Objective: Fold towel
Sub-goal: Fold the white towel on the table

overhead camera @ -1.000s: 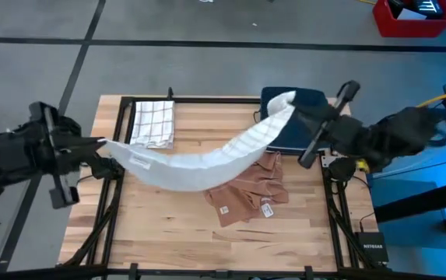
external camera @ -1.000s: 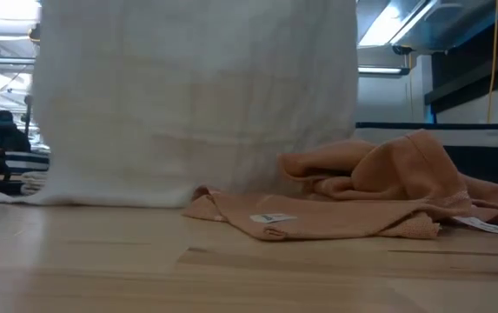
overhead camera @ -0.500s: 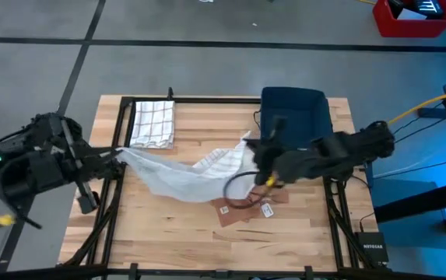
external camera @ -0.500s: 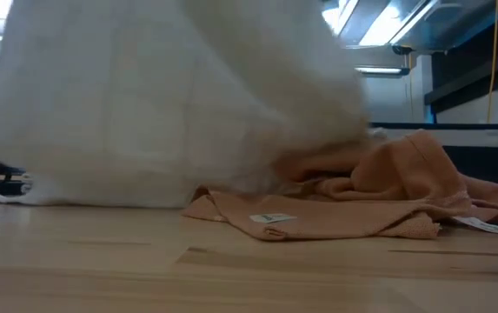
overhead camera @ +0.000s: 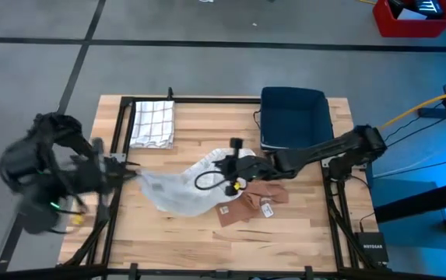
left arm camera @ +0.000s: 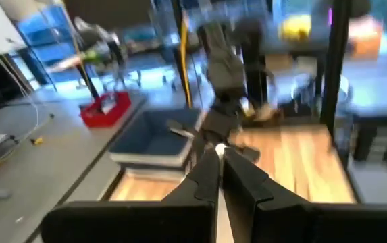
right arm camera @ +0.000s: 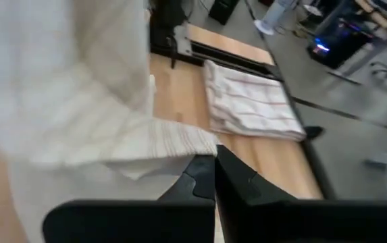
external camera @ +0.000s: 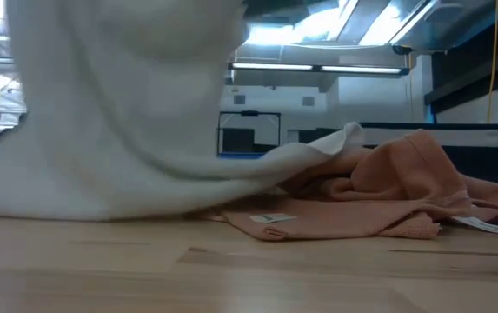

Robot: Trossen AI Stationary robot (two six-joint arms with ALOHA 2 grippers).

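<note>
A white towel (overhead camera: 184, 185) hangs over the middle of the wooden table (overhead camera: 168, 233), stretched between two dark robot arms. The left gripper (overhead camera: 126, 171), at the table's nine o'clock edge, has its fingers (left arm camera: 207, 177) pressed together on the towel's near corner. The right gripper (overhead camera: 224, 166), reaching in from three o'clock to the table's centre, pinches the towel's other end, its fingers (right arm camera: 207, 177) closed together. Just beside the towel toward four o'clock, partly under it, sits a crumpled tan cloth (overhead camera: 255, 201) with white tags. A folded checked towel (overhead camera: 153, 123) rests at eleven o'clock, and a dark blue bin (overhead camera: 294, 115) stands at one o'clock. In the low view, the white towel (external camera: 101, 113) drapes over the tan cloth (external camera: 388, 196).
</note>
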